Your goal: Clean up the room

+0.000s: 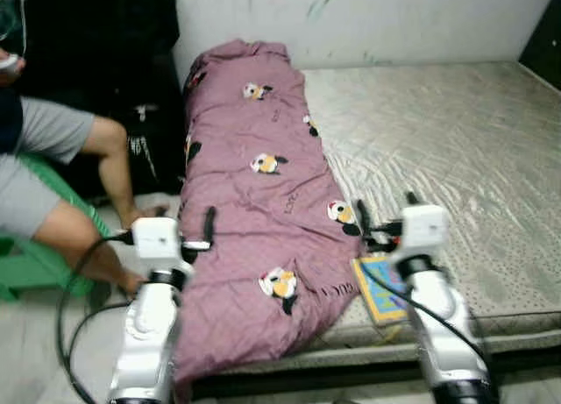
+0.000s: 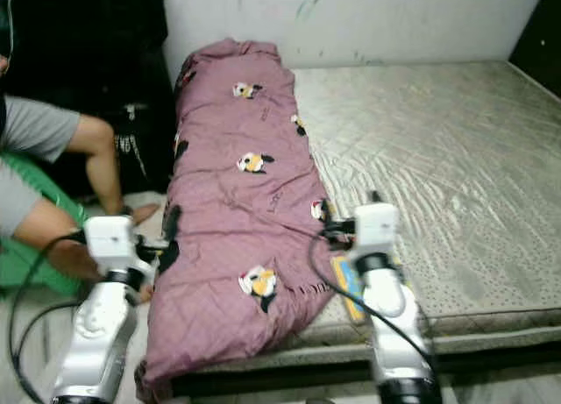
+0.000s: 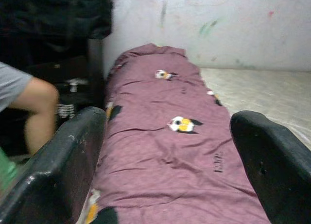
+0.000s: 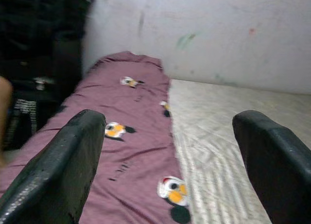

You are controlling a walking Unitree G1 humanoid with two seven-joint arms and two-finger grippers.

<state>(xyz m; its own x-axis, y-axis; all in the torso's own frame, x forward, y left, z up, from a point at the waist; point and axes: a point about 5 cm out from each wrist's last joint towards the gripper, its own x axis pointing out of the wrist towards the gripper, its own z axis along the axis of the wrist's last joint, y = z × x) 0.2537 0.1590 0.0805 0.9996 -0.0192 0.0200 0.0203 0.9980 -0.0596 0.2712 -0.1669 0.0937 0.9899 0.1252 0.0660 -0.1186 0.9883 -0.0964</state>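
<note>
Down the left part of the head views, a mauve quilt [image 1: 250, 202] with penguin prints lies lengthwise on the bare mattress [image 1: 456, 150]. Both grippers hover with fingers spread wide and holding nothing: left gripper [image 1: 203, 237] over the quilt's left edge, right gripper [image 1: 386, 220] at its right edge, above a colourful book [image 1: 379, 290]. A seated person's legs [image 1: 79, 185] occupy the left edge.

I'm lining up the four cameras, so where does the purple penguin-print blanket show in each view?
Left eye view: purple blanket runs along the mattress's left side, centre-left.
Right eye view: same strip, shifted leftward.
Left wrist view: ahead between the left gripper's open jaws.
Right wrist view: left of centre, mattress beside it.
Shared landmark: the stained white wall behind its far end.
</note>
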